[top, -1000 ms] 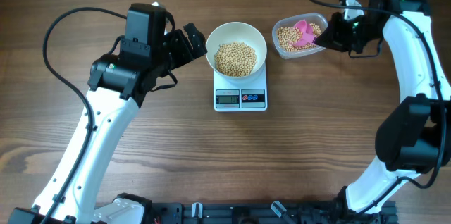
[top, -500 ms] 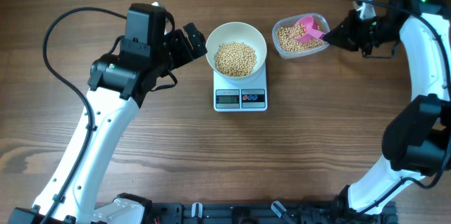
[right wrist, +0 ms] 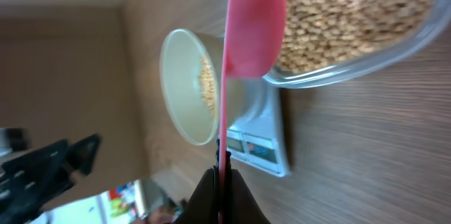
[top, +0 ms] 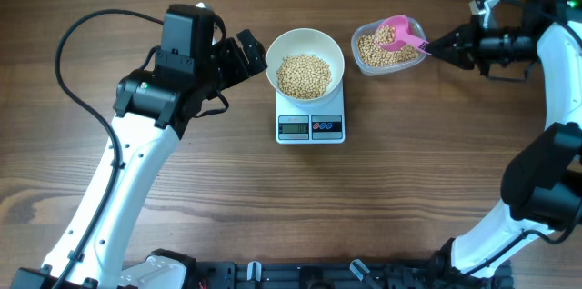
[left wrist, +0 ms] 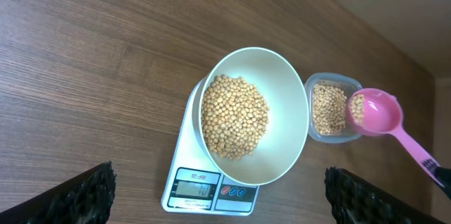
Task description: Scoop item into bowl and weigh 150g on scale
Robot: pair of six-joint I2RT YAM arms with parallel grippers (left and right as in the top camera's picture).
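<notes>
Because the weight must be read as beans (top: 303, 75) go in, the scale (top: 310, 127) sits nearest, display toward the arm bases, the white bowl (top: 273, 53) on it part filled with beans. Just left of the bowl the left claw (top: 250, 55) hangs wide open, empty. Further back the right claw (top: 436, 46) pinches the pink scoop's (top: 396, 34) handle, cup over the clear tub (top: 356, 44), few beans aboard. Brown wood-grain table (top: 273, 198); beyond its far edge, dim blur.
</notes>
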